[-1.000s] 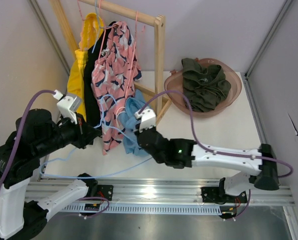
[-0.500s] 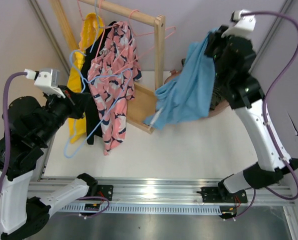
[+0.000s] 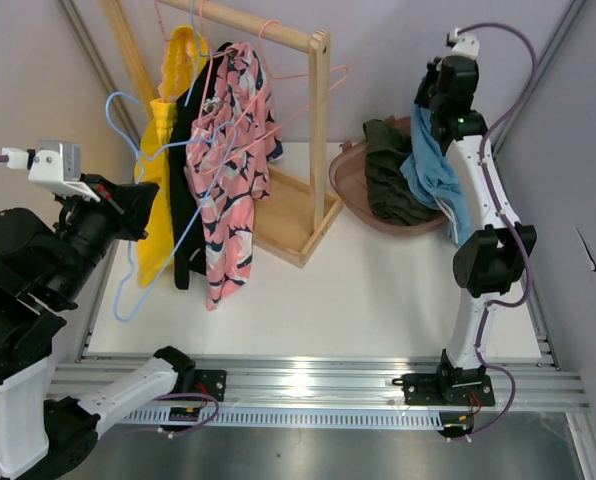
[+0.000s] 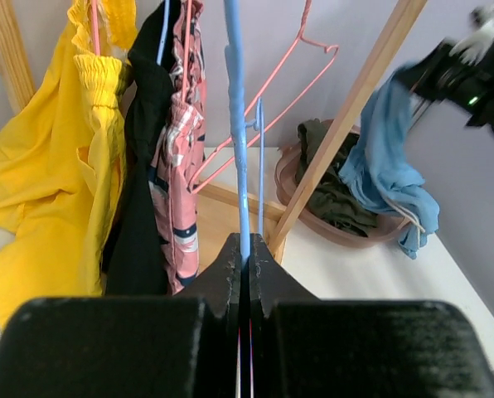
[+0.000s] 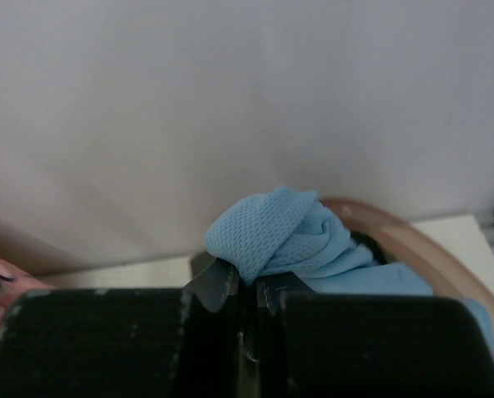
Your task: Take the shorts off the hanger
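The light blue mesh shorts (image 3: 435,178) hang from my right gripper (image 3: 430,135), which is shut on a bunched fold of them (image 5: 280,232) high at the back right. Their lower end droops over the brown basket (image 3: 350,180). In the right wrist view the gripper (image 5: 245,286) pinches the fabric just in front of the wall. My left gripper (image 3: 150,200) is shut on the wire of a bare light blue hanger (image 3: 128,312), held upright left of the rack. The left wrist view shows that hanger (image 4: 234,124) rising from the closed gripper (image 4: 245,249), and the shorts (image 4: 388,166) far right.
A wooden clothes rack (image 3: 321,120) stands at the back with a yellow garment (image 3: 158,190), a black one (image 3: 183,200), a pink patterned one (image 3: 228,170) and bare pink hangers (image 3: 308,95). Dark green clothes (image 3: 393,170) lie in the basket. Walls close in on both sides.
My right arm has swung up and right, carrying the shorts from beside the rack to above the basket. My left arm has lifted the bare blue hanger up and left.
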Controlling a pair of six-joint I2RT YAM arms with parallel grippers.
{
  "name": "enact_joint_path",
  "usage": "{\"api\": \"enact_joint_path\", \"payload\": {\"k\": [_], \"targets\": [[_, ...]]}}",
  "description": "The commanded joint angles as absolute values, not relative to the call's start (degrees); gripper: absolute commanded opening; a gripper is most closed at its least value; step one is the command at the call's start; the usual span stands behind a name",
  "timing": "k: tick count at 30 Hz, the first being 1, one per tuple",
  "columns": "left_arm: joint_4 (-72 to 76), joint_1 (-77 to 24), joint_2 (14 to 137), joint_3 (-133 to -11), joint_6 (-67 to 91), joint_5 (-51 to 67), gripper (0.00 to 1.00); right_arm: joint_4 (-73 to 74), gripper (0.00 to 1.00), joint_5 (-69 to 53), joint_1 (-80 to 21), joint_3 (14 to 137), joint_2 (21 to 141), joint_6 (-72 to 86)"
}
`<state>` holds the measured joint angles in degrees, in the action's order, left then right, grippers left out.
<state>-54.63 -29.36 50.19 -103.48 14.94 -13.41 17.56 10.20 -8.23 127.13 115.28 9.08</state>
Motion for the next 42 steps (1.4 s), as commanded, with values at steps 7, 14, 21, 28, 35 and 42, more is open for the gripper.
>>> {"api": "enact_joint_path", "payload": {"k": [7,14,21,28,35,42], "targets": [[-48.9,-29.1,57.5,-112.0,10.7,-17.7,0.00,11.7,0.34,4.2,-6.1,110.6,114.7,15.7],[-50.1,-29.1,69.9,-129.8,9.0,-16.0,0.00,6.3,0.99,6.7,-8.8,87.7,100.9,17.8],[-50.2,-29.1,70.3,-125.9,13.0,2.9,0.00,2.2,1.00,6.6,-8.4,68.2,86.7,18.8],[-49.7,-29.1,69.9,-122.7,13.4,7.1,0.00,0.9,0.99,5.4,-6.7,59.6,80.3,20.3],[-45.4,-29.1,75.1,-120.9,12.0,3.7,0.00,-1.8,0.99,2.7,-6.1,55.0,75.1,23.9],[-52.3,-29.2,83.5,-135.4,9.1,-2.8,0.00,-0.5,0.99,1.8,-5.9,52.2,70.6,24.3]]}}
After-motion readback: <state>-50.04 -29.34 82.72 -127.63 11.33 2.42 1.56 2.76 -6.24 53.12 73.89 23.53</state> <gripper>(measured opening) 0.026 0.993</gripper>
